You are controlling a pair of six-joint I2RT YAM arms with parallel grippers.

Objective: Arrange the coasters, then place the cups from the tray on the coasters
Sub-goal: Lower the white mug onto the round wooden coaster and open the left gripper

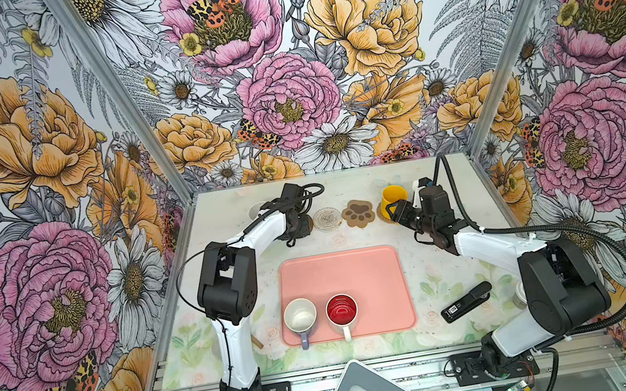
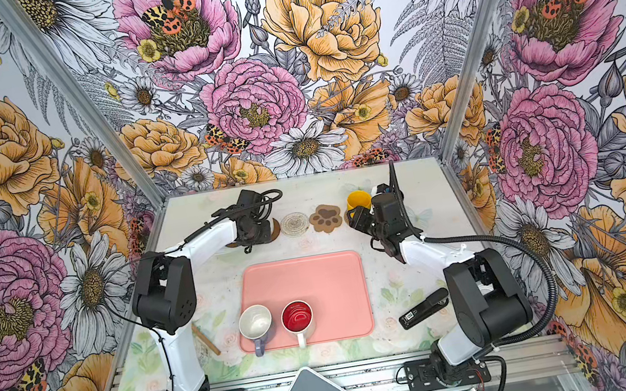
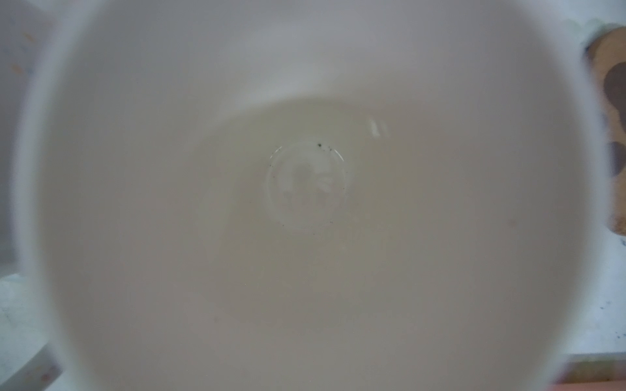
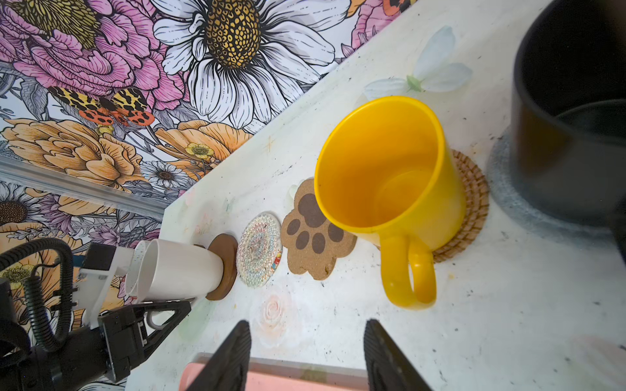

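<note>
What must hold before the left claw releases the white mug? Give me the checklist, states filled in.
1. Left claw shut on the handle of the white mug: ok.
2. White mug is over the brown disc coaster: ok.
3. Mug base rests flat on that disc: cannot tell.
4. Right claw open, empty, and apart from the yellow mug: ok.
5. Stitched round coaster and paw-print coaster are bare for the next cups: ok.
6. Lavender mug and red-inside mug are upright on the tray: ok.
</note>
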